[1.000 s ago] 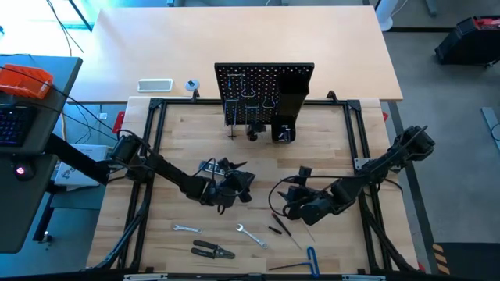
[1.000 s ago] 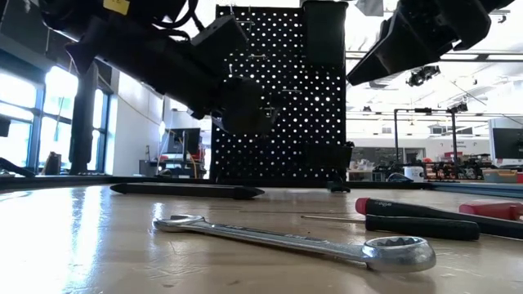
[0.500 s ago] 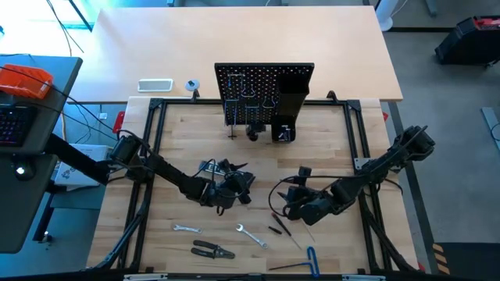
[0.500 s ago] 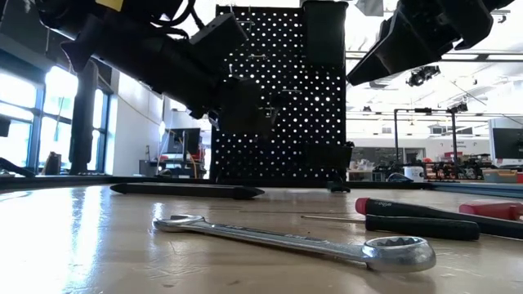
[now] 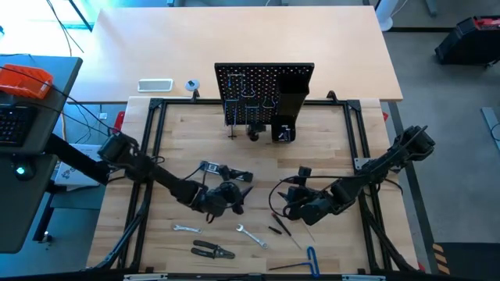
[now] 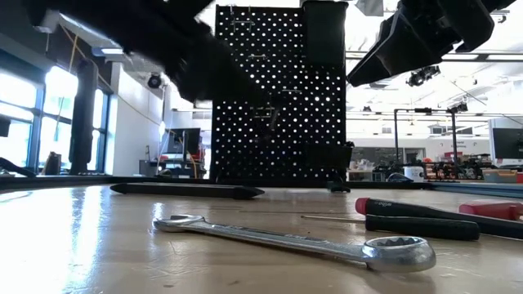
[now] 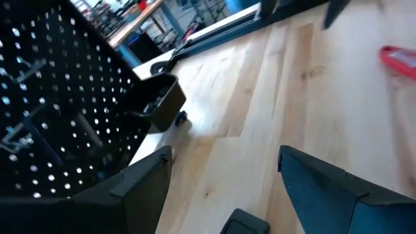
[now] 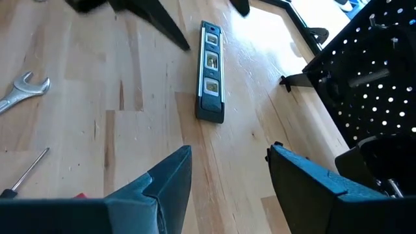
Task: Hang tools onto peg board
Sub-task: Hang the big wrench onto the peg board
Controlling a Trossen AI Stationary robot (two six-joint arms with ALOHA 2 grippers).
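Near edge: pliers [image 5: 212,250], two wrenches [image 5: 251,236], hex key [image 5: 312,259] lay flat on the surface [image 5: 328,156], none hung yet.

Mid-surface: left tool [image 5: 228,198] had dropped back toward the wrenches within the last second, fingers spread, holding nothing. That uncovered the level [image 8: 210,71], lying flat just beyond it. Looked like a reposition, no pick made.

Right tool [image 5: 295,204] hadn't moved, spread, empty, above the screwdriver [image 6: 417,209].

Far: peg board [image 5: 264,94] upright, a few hooks occupied.

No readable labels or writing.
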